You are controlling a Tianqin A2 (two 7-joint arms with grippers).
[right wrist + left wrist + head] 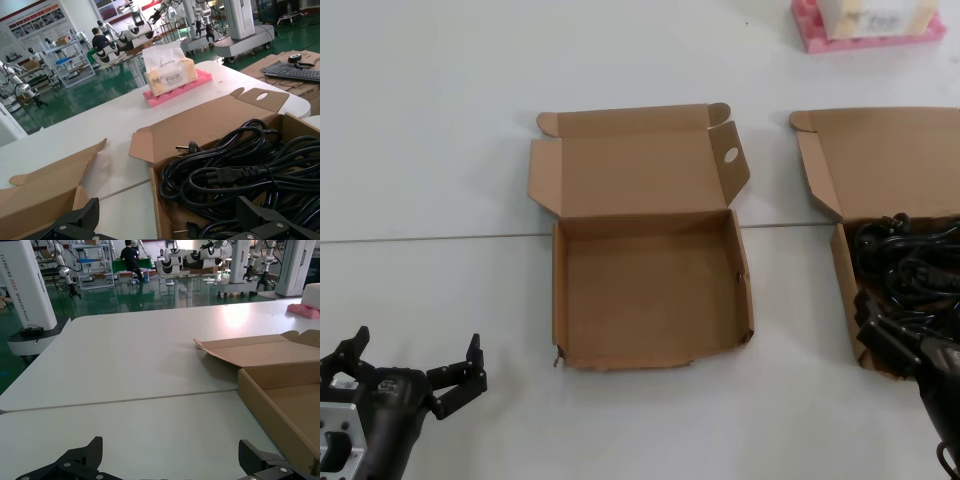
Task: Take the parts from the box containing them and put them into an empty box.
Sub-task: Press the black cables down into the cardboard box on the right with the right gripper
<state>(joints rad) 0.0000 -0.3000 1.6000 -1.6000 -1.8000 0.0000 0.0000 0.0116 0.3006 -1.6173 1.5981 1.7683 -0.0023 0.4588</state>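
The empty box (565, 290) lies open in the middle of the table, with a round-holed flap (730, 155) on its lid. It also shows in the left wrist view (262, 400) and in the right wrist view (40, 192). The box containing the parts (820, 170) stands at the right, with black cable bundles (910, 255) piled inside; they also fill the right wrist view (235, 167). My right gripper (892, 345) is open and empty, its jaws on either side of that box's near left wall (159, 200). My left gripper (415, 360) is open and empty, low over the table at the near left, left of the empty box.
A pink foam block (870, 30) carrying a tissue box (169, 75) sits at the far right of the table. A seam (420, 238) runs across the white tabletop behind the box bases. Bare table lies between the two boxes.
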